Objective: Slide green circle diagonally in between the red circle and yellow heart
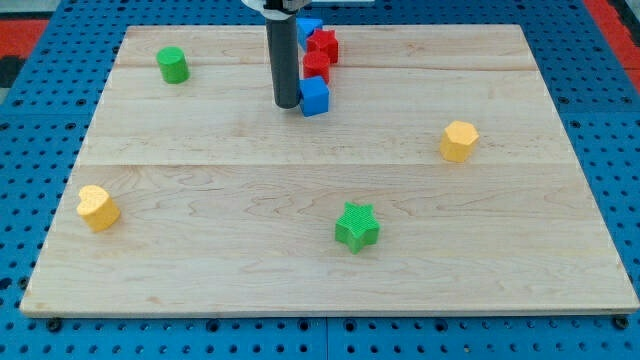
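Observation:
The green circle (172,64) stands near the board's top left. The yellow heart (97,207) lies at the left edge, lower down. A red block (316,66), which looks round, sits at the top centre in a tight cluster with a second red block (324,44) and a blue block (309,27) above it. A blue cube (315,97) sits just below them. My tip (287,104) rests on the board right beside the blue cube's left side, well to the right of the green circle.
A yellow hexagon-like block (459,140) stands at the right. A green star (356,225) lies below the centre. The wooden board (200,270) sits on a blue perforated table.

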Tool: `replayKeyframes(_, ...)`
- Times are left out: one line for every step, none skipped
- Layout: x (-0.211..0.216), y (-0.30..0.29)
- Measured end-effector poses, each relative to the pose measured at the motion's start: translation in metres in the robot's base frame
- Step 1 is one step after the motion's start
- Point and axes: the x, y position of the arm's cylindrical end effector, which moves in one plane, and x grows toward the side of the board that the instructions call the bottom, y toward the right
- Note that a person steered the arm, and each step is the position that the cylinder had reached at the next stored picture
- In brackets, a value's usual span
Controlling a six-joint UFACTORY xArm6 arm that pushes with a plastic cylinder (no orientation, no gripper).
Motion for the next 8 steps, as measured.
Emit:
replayKeyframes(0.036, -0.033)
replayKeyframes(0.056, -0.045)
replayKeyframes(0.080, -0.049)
replayKeyframes(0.091, -0.049)
replayKeyframes(0.091, -0.049)
replayKeyframes(0.082, -0.059)
replayKeyframes(0.073, -0.100)
replayKeyframes(0.071, -0.110)
